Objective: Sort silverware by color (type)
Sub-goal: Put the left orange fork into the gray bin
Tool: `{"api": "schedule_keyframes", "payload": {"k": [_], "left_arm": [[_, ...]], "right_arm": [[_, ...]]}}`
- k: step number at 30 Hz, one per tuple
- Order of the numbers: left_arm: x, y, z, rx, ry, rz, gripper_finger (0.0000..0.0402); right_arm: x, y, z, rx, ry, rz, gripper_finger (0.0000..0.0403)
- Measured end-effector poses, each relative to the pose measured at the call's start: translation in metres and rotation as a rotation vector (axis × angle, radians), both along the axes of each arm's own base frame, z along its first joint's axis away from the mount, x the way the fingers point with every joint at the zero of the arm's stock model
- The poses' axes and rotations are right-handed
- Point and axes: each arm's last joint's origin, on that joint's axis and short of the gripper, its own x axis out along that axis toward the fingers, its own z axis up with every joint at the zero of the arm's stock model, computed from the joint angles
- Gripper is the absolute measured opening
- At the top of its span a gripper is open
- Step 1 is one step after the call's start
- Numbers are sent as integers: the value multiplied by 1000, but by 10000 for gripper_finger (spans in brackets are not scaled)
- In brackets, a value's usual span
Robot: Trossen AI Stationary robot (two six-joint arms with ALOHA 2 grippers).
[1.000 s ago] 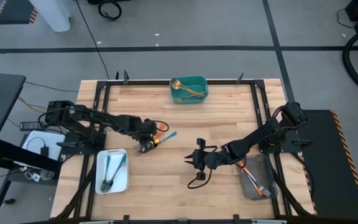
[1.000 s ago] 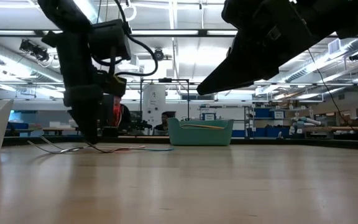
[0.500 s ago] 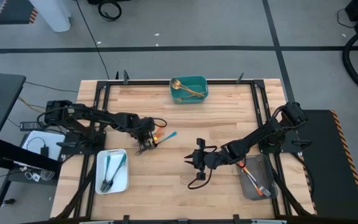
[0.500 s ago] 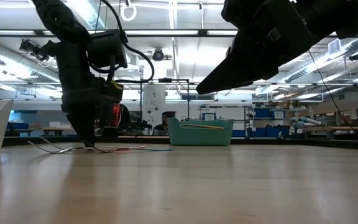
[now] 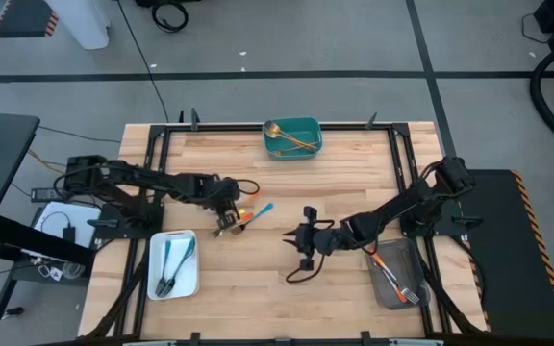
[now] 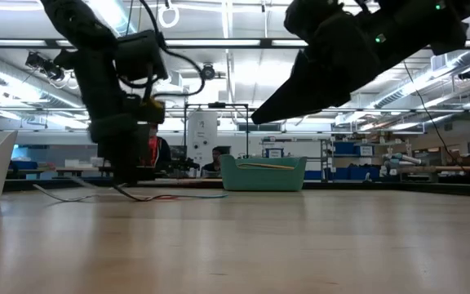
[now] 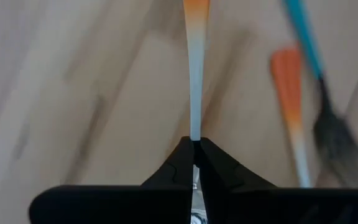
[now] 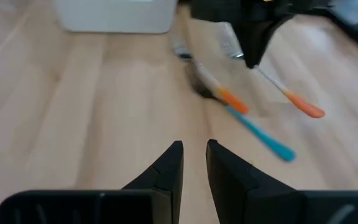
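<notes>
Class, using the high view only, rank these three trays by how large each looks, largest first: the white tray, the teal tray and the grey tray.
1. white tray and grey tray: look about alike, and the right arm covers part of the grey one, so no ranking between them.
2. teal tray: smallest.

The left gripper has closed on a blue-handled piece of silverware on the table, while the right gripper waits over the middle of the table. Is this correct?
Not quite. The left gripper is shut on an orange-handled piece, not a blue-handled one; the left wrist view shows the orange tip running out from between its fingers, with the blue-handled piece lying free beside it. The right gripper does wait over the middle of the table.
</notes>
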Motion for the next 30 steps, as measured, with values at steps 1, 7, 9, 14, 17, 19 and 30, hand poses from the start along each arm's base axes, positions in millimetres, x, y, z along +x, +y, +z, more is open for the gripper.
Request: {"api": "schedule_keyframes", "payload": {"k": [1,7,9,14,17,19,30], "left_arm": [[2,-1,2,16,-24,-4,15],[18,-12,15,163,-206,-72,14],[24,-16,21,224,-279,-94,15],[35,-21,33,347,-413,-106,17],[38,-21,37,355,-464,-103,17],[39,-21,37,355,-470,-101,18],[43,-17,41,92,-598,-45,19]], "right_arm": [[1,-2,1,-5,-9,-18,77],[6,-17,4,-31,-58,-140,78],[8,-23,6,-28,-81,-179,82],[13,-37,10,-29,-135,-255,111],[15,-41,13,-81,-142,-242,133],[17,-40,17,-153,-123,-209,144],[30,-38,42,-738,239,-28,149]]}}
